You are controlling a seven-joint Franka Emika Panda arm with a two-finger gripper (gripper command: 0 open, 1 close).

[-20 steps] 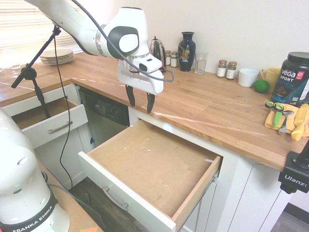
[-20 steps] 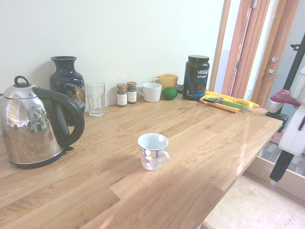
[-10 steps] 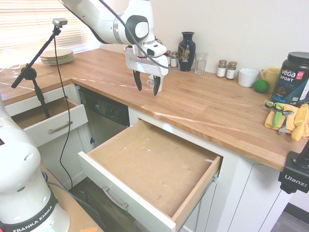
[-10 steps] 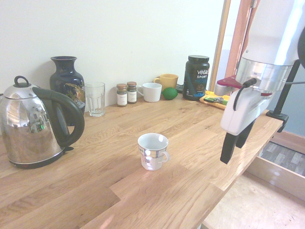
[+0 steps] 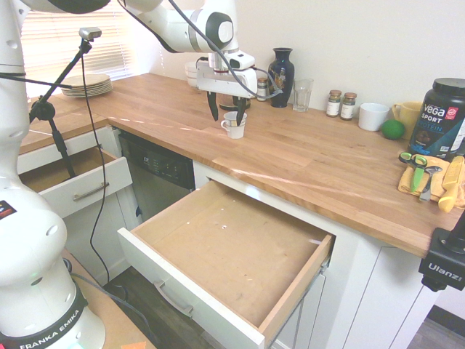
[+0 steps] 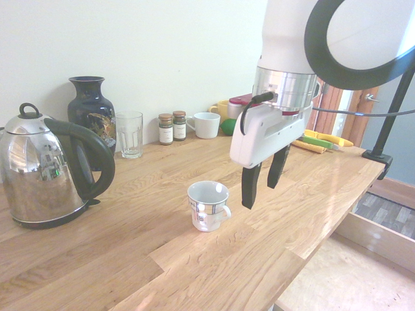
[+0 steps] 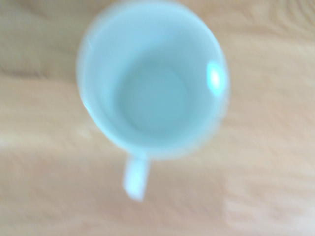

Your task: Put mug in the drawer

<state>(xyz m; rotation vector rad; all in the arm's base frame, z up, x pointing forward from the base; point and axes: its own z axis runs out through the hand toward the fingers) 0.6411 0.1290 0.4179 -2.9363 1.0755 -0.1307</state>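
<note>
Here the mug [image 6: 208, 205] stands upright on the wooden countertop [image 6: 162, 259], beside the kettle [image 6: 45, 172]: small, white, empty, side handle, dark patterned band. The gripper [image 6: 262, 186] hangs high above it, pointing down, jaws wide, holding nothing.

mug [image 7: 152, 81] blurred in wrist view, drawer [image 6: 382, 233] cut off

3 mugs [image 5: 234, 125], 2 drawers [image 5: 232, 254], 2 spice jars [image 6: 166, 129], maybe more.
</note>
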